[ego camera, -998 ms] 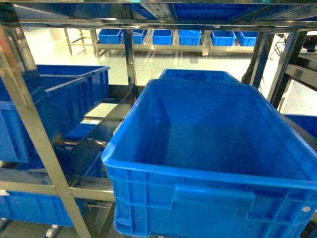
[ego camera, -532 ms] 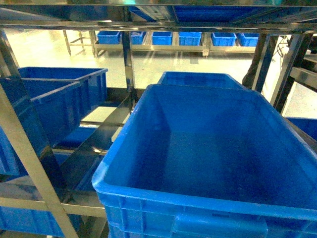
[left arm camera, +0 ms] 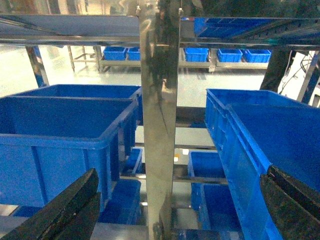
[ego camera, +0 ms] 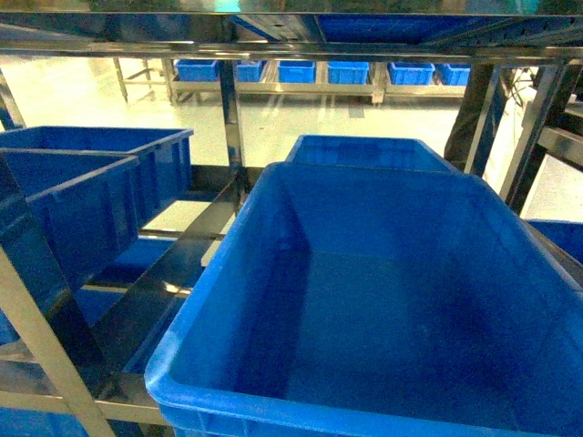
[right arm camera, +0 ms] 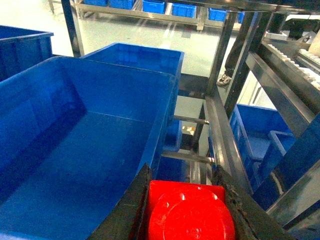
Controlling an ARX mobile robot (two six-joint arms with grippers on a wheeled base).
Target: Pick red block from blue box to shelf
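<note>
While my right gripper [right arm camera: 186,210] hung over the rack, its two dark fingers [right arm camera: 125,210] were clamped on the red block [right arm camera: 190,212], one finger pressed to each side, round stud facing the wrist cam. That put the block just past the right rim of the big blue crate [right arm camera: 75,150], above the gap btwn crate and the steel rails of the shelf [right arm camera: 222,135]. Crate's inside looked bare in both head and right wrist views. A second blue crate [right arm camera: 137,56] sat right behind it, touching or nearly so; couldn't tell which.

My left gripper [left arm camera: 170,210] was spread wide: one dark finger [left arm camera: 65,210] at bottom left of its cam, the other at bottom right, nothing btwn them, w/ a shiny upright post [left arm camera: 159,125] straight ahead. Left of the post stood another blue crate [left arm camera: 60,130]; right of it the big crate's side wall.

Head view showed neither gripper, only crates on shelf tiers [ego camera: 173,273] and a far row of small blue bins [ego camera: 349,71] across the pale floor [ego camera: 301,118]. No pale turquoise tub in any view.
</note>
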